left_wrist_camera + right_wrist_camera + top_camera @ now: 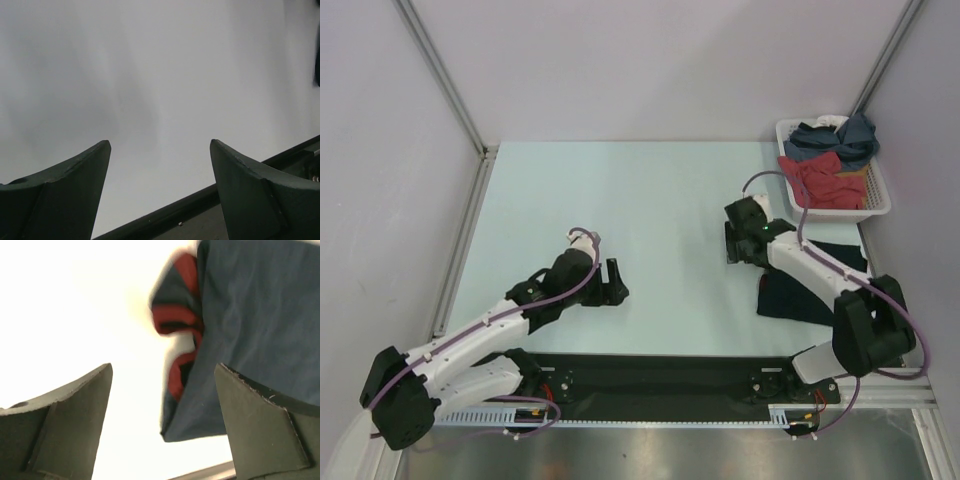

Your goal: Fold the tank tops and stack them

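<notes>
Basket (840, 214) holds red garment (825, 180) and slate-blue tank top (835, 140); left fingers (60, 195) and right fingers (65, 420) gape wide, empty.

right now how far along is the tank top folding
The navy tank top lies on the table, looking partly folded, beside the open right gripper. Nothing is in hand; the left gripper is open. The slate-blue top sits in the basket, unfolded, so nothing is stacked.

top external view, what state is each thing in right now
left pincer: open, empty
right pincer: open, empty
navy tank top: lying on table, not gripped
slate-blue tank top: crumpled in basket
red garment: crumpled in basket
basket: heaped with clothes
</notes>
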You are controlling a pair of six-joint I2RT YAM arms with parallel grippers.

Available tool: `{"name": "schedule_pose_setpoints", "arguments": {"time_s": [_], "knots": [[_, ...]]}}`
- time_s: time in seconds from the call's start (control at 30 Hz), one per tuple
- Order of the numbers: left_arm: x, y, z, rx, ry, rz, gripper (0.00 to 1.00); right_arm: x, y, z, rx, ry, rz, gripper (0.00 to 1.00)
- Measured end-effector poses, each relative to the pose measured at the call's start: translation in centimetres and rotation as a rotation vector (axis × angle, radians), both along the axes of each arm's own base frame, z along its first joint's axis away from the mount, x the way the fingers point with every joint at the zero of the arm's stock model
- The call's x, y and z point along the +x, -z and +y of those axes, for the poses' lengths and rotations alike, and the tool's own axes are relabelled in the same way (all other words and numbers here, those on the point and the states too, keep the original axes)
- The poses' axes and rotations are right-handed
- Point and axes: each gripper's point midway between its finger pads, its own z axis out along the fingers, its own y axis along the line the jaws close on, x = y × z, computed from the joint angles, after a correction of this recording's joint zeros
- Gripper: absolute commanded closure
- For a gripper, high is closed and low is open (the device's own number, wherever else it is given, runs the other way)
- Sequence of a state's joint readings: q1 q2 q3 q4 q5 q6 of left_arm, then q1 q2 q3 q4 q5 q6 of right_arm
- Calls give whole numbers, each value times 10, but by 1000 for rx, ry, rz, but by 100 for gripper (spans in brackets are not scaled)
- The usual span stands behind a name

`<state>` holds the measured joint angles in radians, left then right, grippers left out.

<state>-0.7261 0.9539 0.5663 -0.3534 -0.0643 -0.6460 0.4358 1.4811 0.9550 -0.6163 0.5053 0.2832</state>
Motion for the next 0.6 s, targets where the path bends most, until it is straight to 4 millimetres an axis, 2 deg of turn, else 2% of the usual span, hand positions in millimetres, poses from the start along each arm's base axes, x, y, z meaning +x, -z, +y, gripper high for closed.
{"name": "schedule_pose_setpoints", "arguments": {"time_s": [0.1,0.17,0.27,0.37,0.47,0.53,0.6], "knots": [[6,-7,-1,6,-13,-12,13,20,-40,6,124,10,-104,13],[10,-11,-3,6,-20,-21,14,40,-74,-2,206,56,-193,17],[14,-15,-4,8,-27,-30,14,78,-127,-39,322,193,-367,21],[15,-14,-4,10,-27,-28,14,106,-171,-91,397,371,-542,22],[17,-12,-6,11,-27,-27,14,129,-200,-136,388,543,-678,16],[18,-12,-7,12,-28,-26,15,148,-206,-155,368,640,-737,13],[20,-12,-8,10,-28,-29,14,170,-203,-170,359,707,-768,12]]}}
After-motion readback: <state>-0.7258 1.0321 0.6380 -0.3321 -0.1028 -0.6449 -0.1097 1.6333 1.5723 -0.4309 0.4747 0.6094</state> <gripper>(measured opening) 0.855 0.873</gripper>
